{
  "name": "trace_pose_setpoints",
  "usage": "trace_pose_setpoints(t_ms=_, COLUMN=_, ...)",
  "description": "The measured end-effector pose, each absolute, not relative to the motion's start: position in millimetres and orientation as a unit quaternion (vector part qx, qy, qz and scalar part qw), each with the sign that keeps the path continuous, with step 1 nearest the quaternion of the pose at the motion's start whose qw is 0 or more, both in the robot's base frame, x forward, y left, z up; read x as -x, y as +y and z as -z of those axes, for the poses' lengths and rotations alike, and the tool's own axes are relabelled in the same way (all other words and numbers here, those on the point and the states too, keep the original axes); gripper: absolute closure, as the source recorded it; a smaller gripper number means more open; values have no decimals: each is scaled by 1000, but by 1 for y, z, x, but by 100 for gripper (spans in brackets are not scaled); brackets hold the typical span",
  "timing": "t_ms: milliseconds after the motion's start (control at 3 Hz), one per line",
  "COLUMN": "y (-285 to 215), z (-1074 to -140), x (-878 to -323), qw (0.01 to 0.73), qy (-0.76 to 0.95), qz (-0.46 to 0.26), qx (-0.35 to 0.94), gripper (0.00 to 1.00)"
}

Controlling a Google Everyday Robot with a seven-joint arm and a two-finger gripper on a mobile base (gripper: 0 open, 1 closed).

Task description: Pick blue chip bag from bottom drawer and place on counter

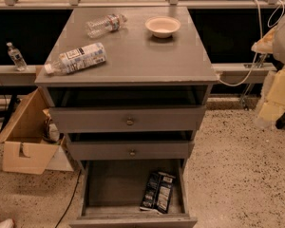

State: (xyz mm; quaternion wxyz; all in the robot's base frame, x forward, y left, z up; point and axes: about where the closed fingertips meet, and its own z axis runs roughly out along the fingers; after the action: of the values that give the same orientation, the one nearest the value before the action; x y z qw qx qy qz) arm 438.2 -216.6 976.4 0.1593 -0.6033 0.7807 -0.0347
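Observation:
The blue chip bag (157,191) lies flat in the right part of the bottom drawer (109,182), which is pulled open at the foot of the grey cabinet. The bag is dark navy with white printing and runs front to back. The counter (142,56) is the cabinet's flat grey top. My gripper (271,103) hangs at the right edge of the view, beside the cabinet and above the height of the counter. It is well above and to the right of the bag and touches nothing.
Two clear water bottles (77,58) (104,24) lie on the counter's left side and a white bowl (162,26) stands at its back right. The two upper drawers (128,120) are slightly open. An open cardboard box (23,146) sits on the floor at left. A white cable (249,65) hangs at right.

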Motion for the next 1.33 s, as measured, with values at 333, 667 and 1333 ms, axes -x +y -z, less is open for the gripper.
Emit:
trace_pose_setpoints(t_ms=333, y=-217, z=-976, x=-438, qw=159, qy=781, qz=35, qx=603, gripper=0)
trace_pose_setpoints(t_ms=667, y=-211, z=-938, x=-432, qw=159, qy=776, qz=10, qx=610, gripper=0)
trace_pose_setpoints(t_ms=1333, y=-214, z=-924, x=-435, qw=165, qy=777, qz=7, qx=607, gripper=0)
